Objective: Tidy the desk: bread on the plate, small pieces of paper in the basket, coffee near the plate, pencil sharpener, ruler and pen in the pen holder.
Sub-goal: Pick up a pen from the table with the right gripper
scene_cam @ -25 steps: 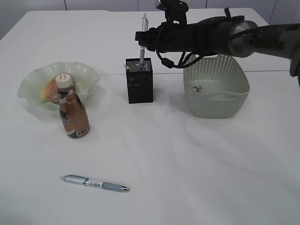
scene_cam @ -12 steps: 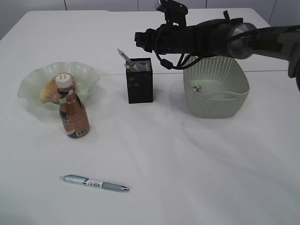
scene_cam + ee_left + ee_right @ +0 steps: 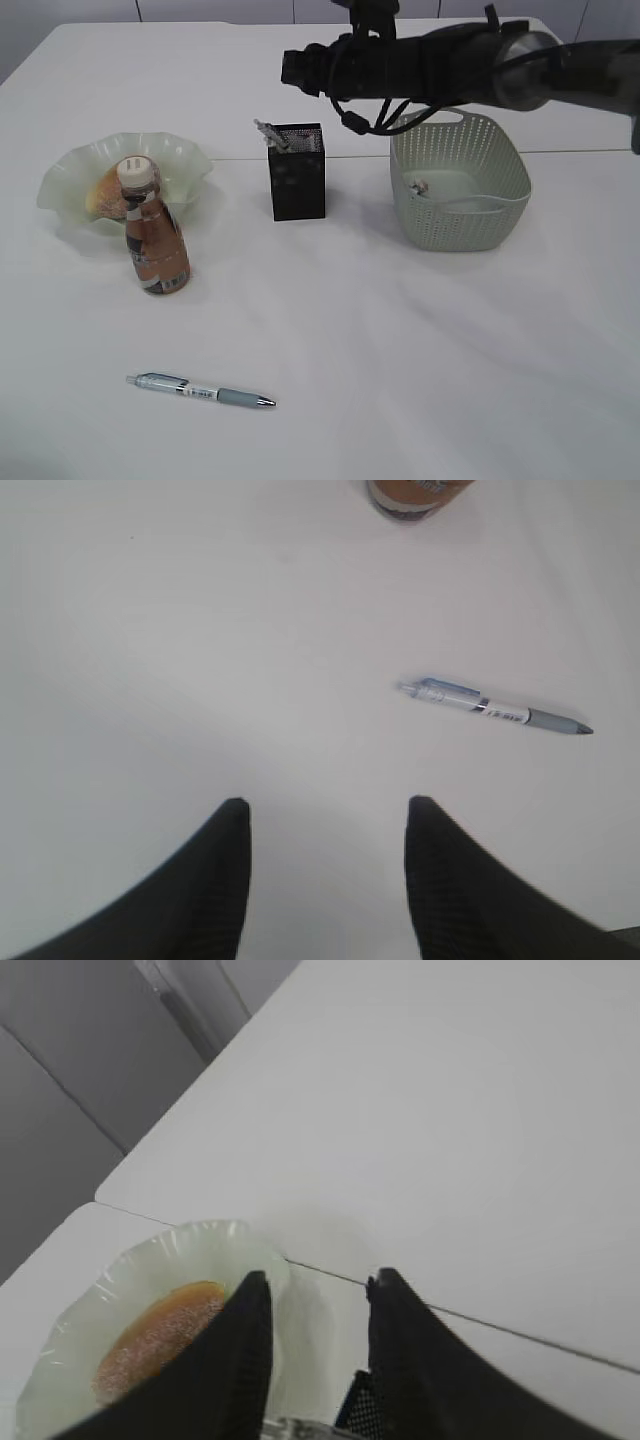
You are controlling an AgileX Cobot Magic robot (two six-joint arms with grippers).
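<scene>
Right gripper (image 3: 315,1290): hovering above black mesh pen holder (image 3: 298,172), fingers apart, gripping nothing. Left gripper (image 3: 325,820): fingers apart, hanging over white desk (image 3: 400,350). Grey-blue pen (image 3: 200,391) lying on desk. Brown coffee bottle (image 3: 155,240) standing beside wavy green plate (image 3: 180,160) holding sugar-dusted bread (image 3: 105,192). Grey-green perforated basket (image 3: 460,180) sitting right of holder.

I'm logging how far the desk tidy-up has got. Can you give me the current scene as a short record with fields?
bread: in the plate, orange-brown bun partly behind the coffee
coffee: bottle upright, right in front of the plate
pen holder: black mesh box, something silvery leaning out at its left corner
basket: grey-green, a small scrap inside
loose pen: lying on the desk at front left
right gripper: above the pen holder, jaws apart, empty
left gripper: open, over bare desk, empty
</scene>
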